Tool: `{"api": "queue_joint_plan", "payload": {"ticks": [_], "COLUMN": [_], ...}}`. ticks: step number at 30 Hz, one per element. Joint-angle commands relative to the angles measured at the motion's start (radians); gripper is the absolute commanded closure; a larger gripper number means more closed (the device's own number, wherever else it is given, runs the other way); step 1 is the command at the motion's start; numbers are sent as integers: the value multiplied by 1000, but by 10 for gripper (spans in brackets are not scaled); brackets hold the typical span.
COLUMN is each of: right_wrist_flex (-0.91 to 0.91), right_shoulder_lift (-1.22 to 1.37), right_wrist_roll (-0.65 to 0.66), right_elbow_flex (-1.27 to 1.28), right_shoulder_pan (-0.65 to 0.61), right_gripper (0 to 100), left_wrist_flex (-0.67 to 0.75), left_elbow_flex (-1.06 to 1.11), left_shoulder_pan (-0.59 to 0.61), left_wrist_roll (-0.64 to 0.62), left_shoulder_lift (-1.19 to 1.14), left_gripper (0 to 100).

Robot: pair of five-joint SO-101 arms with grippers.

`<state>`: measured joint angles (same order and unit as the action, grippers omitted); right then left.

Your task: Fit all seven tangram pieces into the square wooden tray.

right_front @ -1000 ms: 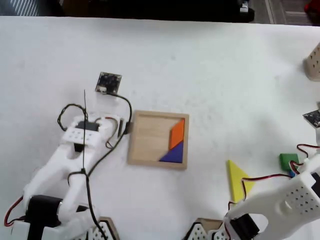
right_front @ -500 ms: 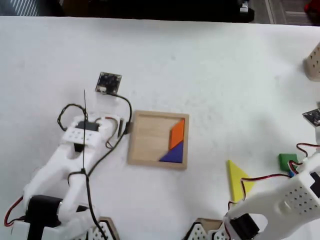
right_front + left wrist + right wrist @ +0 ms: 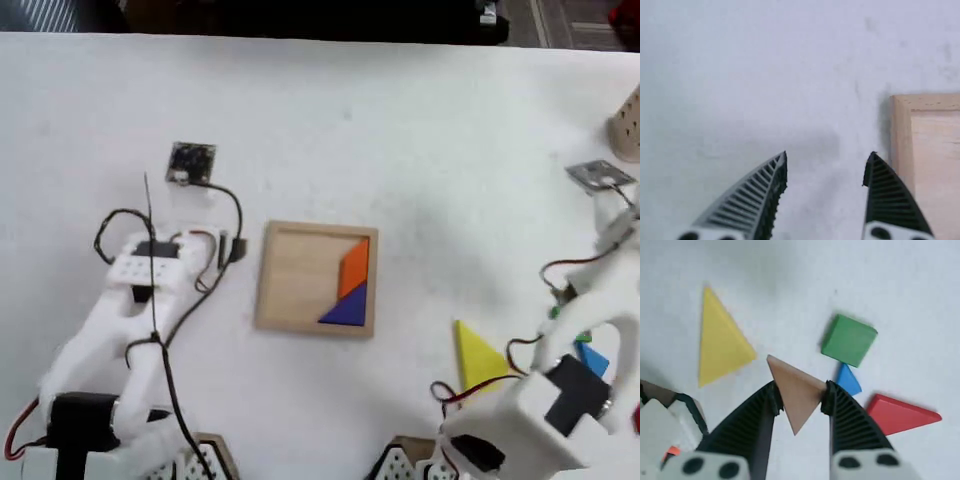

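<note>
**High view:** The tray (image 3: 300,285) lies near the middle of the white worktop (image 3: 400,130). It holds 2 pieces against its right wall: an orange piece (image 3: 354,268) and, below it, a purple piece (image 3: 345,308). The rest of its floor is bare. The left arm (image 3: 130,300) sits just beside the tray's left wall. The right arm (image 3: 560,400) is well apart from the tray, at the lower right. The yellow triangle (image 3: 478,355) lies between that arm and the tray, and a blue triangle (image 3: 592,358) peeks out beside the arm.

**Left wrist view:** The left hand (image 3: 827,160) is spread wide and holds nothing. 1 fingertip is just beside the tray's corner (image 3: 900,130), over bare worktop.

**Right wrist view:** The right hand (image 3: 801,390) is closed on the tan triangle (image 3: 795,382), pinching it across 2 slanting edges. The yellow triangle (image 3: 720,340), green square (image 3: 849,340), blue triangle (image 3: 847,381) and red triangle (image 3: 900,415) lie loose on the worktop around it.

**What could go wrong:**
- The grip bears on angled edges, so the tan triangle could twist or squirt out during the long carry to the tray.
- If it arrives turned the wrong way, it may ride up on the wall or take room the other pieces need.
- The left hand sits so close to the tray that a small sweep could shove it off position.
</note>
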<state>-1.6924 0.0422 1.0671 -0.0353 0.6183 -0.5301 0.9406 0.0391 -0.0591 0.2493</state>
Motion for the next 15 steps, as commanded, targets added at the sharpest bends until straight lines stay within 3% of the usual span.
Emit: {"api": "queue_joint_plan", "payload": {"ticks": [1,9,15], "right_wrist_flex": [-24,8,216], "right_shoulder_lift": [-105,-309,-346], "right_wrist_roll": [-158,-439,-612], "right_elbow_flex": [49,285,431], "right_shoulder_pan": [-186,-677,-974], "right_gripper": [974,974,973], "left_wrist_flex": [21,18,21], "left_elbow_flex": [-55,-78,-80], "left_shoulder_pan": [90,162,179], "left_wrist_roll": [25,-43,-58], "left_shoulder_lift": [44,44,44], "left_gripper": [747,747,747]}}
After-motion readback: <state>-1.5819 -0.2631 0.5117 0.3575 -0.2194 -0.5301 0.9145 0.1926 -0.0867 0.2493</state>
